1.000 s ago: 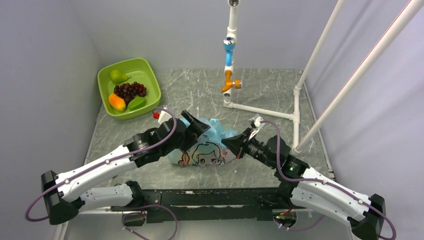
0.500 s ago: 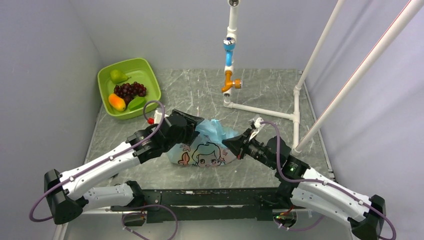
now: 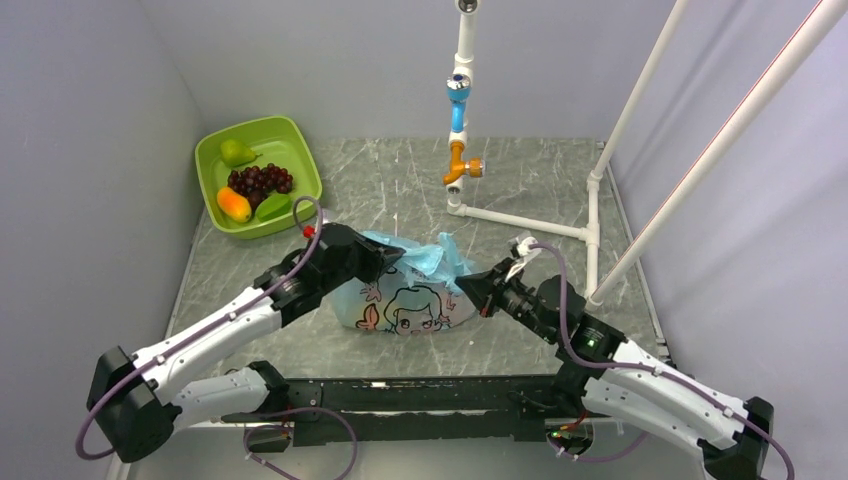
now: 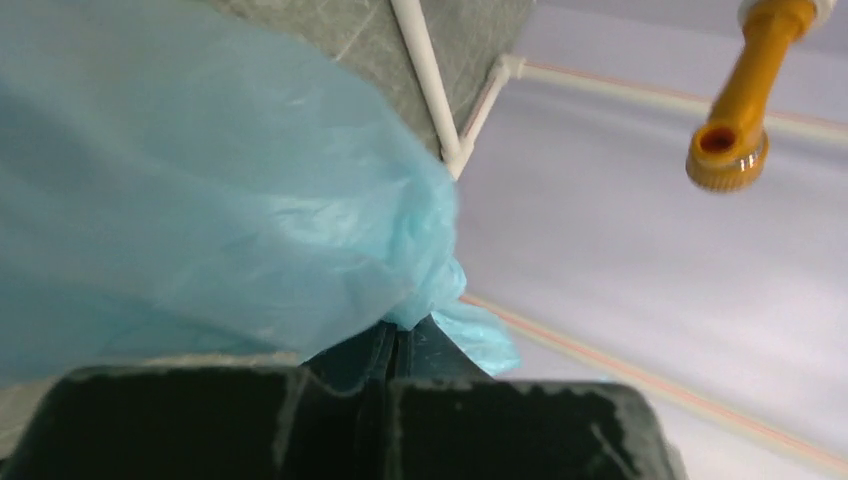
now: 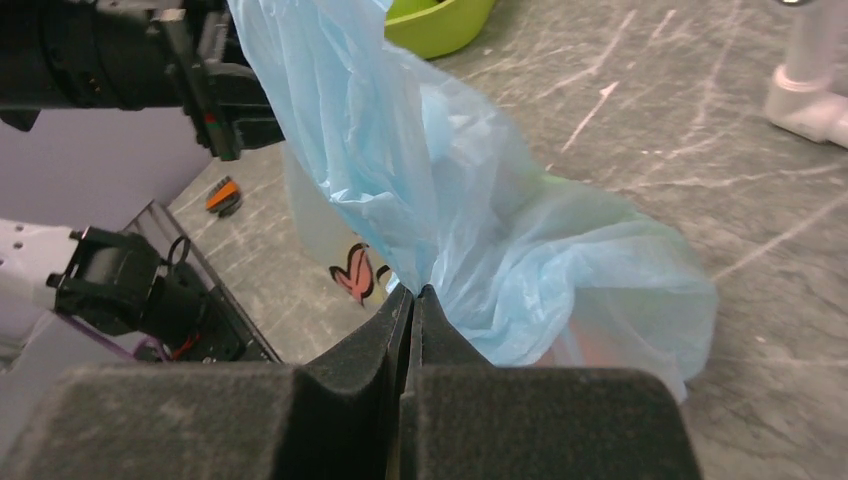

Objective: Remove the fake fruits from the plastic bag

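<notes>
Pinching the bag: left gripper and right gripper both clenched on it; spread slowly, avoid tearing.

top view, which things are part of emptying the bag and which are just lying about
Job: plastic bag; left gripper and right gripper, both shut on it.
Lying about: green tub, grape bunch, pear, white pipe frame.
</notes>
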Available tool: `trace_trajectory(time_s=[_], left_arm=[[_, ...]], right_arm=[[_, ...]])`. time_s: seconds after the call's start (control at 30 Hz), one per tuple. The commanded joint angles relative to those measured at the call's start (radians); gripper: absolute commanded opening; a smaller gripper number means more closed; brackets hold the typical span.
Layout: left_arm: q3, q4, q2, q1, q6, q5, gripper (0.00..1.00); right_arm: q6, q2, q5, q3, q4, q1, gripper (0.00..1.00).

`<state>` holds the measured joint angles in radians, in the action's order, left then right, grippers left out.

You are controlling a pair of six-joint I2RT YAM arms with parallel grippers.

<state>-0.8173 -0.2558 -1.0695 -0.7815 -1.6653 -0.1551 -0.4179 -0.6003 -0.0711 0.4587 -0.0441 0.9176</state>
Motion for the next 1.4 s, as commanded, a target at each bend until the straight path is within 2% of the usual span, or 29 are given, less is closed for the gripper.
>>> trace_trajectory(time_s=[0.0, 0.07, 0.13, 0.23, 0.27, 0.37, 0.43, 0.47, 0.53, 0.63, 0.7, 0.8, 0.93, 1.03, 1.13, 1.37], left_arm=[[0.063, 0.25, 0.121, 0.09, 0.243, 0.209, 0.0], [0.104, 0.339, 0.205, 0.146, 0.378, 0.313, 0.0], [0.116, 0.331, 0.285, 0.178, 0.491, 0.354, 0.0], [0.126, 0.222, 0.365, 0.223, 0.511, 0.393, 0.0], [0.147, 0.229, 0.382, 0.228, 0.49, 0.412, 0.0], [0.236, 0.404, 0.405, 0.23, 0.417, 0.51, 0.0], [0.271, 0.48, 0.398, 0.229, 0.388, 0.564, 0.0], [0.275, 0.486, 0.391, 0.23, 0.386, 0.583, 0.0], [0.27, 0.467, 0.387, 0.23, 0.41, 0.604, 0.0], [0.273, 0.446, 0.402, 0.229, 0.44, 0.609, 0.0], [0.28, 0.436, 0.418, 0.229, 0.453, 0.605, 0.0], [0.282, 0.395, 0.434, 0.23, 0.473, 0.586, 0.0], [0.27, 0.382, 0.431, 0.23, 0.497, 0.578, 0.0], [0.221, 0.31, 0.406, 0.229, 0.561, 0.586, 0.0], [0.188, 0.261, 0.384, 0.229, 0.61, 0.588, 0.0], [0.233, 0.34, 0.368, 0.229, 0.579, 0.612, 0.0]], right_arm=[[-0.066, 0.112, -0.166, -0.027, 0.123, 0.0, 0.0], [-0.1, 0.173, -0.193, -0.063, 0.17, 0.0, 0.0], [-0.139, 0.22, -0.168, -0.091, 0.213, 0.0, 0.0], [-0.215, 0.246, -0.077, -0.132, 0.237, 0.0, 0.01], [-0.231, 0.245, -0.018, -0.152, 0.227, -0.001, 0.04], [-0.226, 0.209, 0.132, -0.17, 0.185, 0.0, 0.19], [-0.217, 0.181, 0.153, -0.117, 0.242, 0.001, 0.29], [-0.218, 0.17, 0.135, -0.079, 0.295, -0.001, 0.38], [-0.225, 0.136, 0.082, 0.014, 0.407, -0.001, 0.62], [-0.229, 0.056, -0.009, 0.171, 0.582, 0.0, 0.81], [-0.255, 0.008, -0.074, 0.297, 0.677, -0.002, 0.97], [-0.258, -0.068, -0.117, 0.448, 0.756, -0.002, 0.99], [-0.262, -0.183, -0.031, 0.594, 0.775, -0.002, 0.99], [-0.342, -0.255, 0.009, 0.692, 0.823, -0.003, 0.99], [-0.427, -0.317, -0.039, 0.734, 0.864, -0.003, 0.99], [-0.373, -0.487, -0.142, 0.706, 0.834, 0.029, 1.0]])
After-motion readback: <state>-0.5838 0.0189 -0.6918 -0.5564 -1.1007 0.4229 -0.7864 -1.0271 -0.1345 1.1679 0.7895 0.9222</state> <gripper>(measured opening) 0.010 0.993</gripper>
